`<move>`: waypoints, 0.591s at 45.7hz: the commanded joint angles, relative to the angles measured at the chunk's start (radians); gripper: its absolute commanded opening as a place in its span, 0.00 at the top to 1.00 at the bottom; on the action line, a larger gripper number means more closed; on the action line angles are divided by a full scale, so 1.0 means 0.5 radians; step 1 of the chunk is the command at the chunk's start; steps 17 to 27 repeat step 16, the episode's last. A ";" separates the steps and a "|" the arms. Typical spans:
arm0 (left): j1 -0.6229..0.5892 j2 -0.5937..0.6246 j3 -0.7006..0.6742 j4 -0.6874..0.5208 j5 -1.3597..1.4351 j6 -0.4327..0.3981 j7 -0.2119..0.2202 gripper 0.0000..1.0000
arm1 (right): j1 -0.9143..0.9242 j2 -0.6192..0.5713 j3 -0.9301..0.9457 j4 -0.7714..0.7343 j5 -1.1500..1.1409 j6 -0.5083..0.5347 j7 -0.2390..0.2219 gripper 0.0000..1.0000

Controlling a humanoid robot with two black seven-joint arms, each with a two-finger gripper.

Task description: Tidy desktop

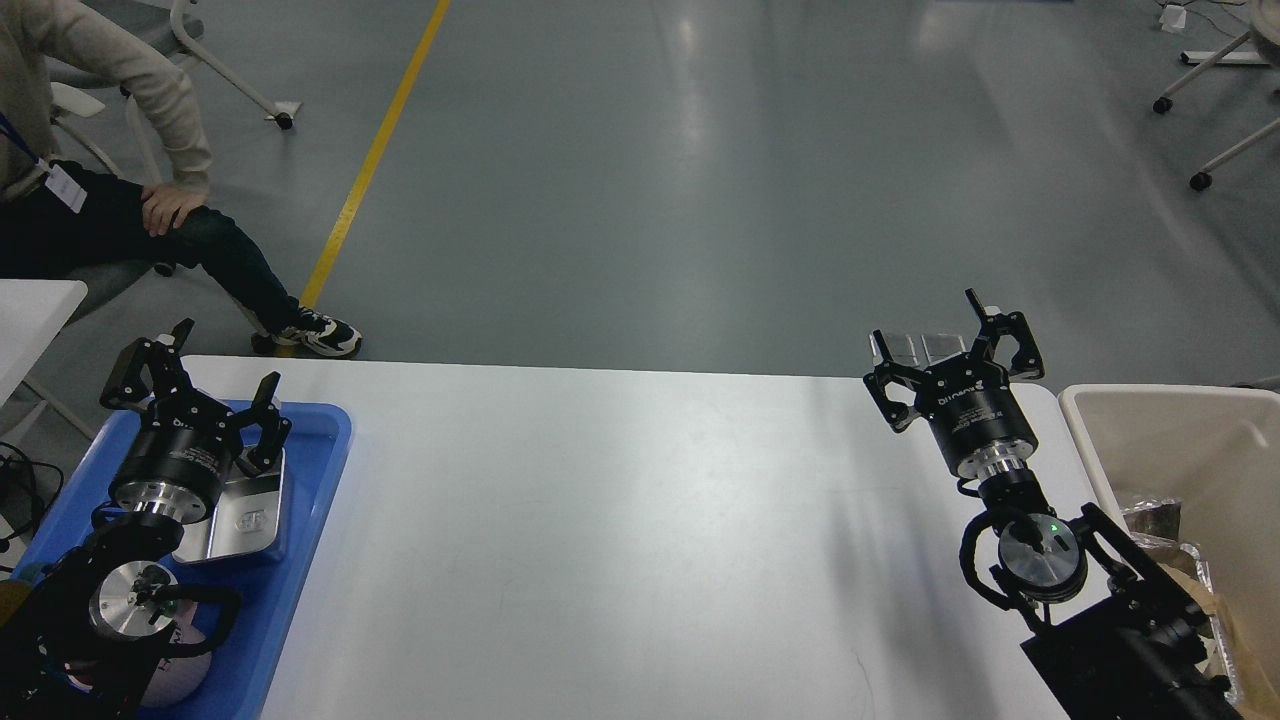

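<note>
Head view: white desktop (620,540) fills centre, surface bare. Left gripper (190,385) fingers spread wide, holding nothing, above blue tray (315,470) with metal tin (245,510) at left edge. Right gripper (955,360) spread wide, empty, over far right corner beside beige bin (1160,420).

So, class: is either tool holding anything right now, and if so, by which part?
Nothing is held. The left tool is open above the blue tray; the right tool is open over the desktop.
</note>
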 commanded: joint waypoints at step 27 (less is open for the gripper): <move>0.161 0.056 -0.209 -0.249 -0.003 -0.077 0.001 0.04 | -0.072 -0.102 0.177 0.059 -0.021 0.013 0.006 0.00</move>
